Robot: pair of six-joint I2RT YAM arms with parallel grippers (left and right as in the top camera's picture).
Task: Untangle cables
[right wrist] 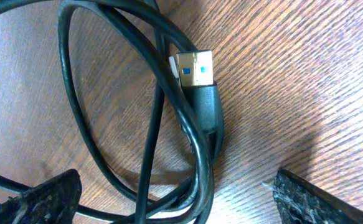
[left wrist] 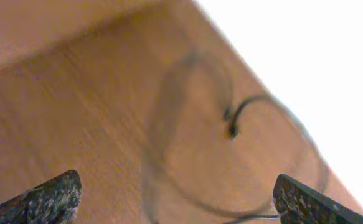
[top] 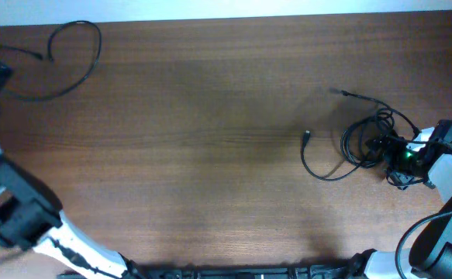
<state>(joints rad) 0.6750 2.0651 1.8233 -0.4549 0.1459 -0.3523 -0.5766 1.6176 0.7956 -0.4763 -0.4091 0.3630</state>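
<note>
- Plainly, the coming move turned on the right side. The knotted cables (top: 363, 139) lay near the right edge of the table (top: 210, 155), directly under the right gripper (right wrist: 175, 193). The left gripper (left wrist: 175, 202) was well apart, at the far left corner.
- The right gripper's fingers (right wrist: 44, 199) stood spread wide and pinched nothing. Several strands ran through the gap between them. A gold plug (right wrist: 193, 68) lay just ahead, its long axis pointing away from the fingers and so crossing their closing line.
- The left gripper's fingers (left wrist: 50, 199) were also spread and empty. One loose cable (top: 74, 58) lay ahead of them in an open loop, clear of the knot.
- By my judgement the right arm was the nearer one. Closing where it was would probably have caught several strands, not one.
</note>
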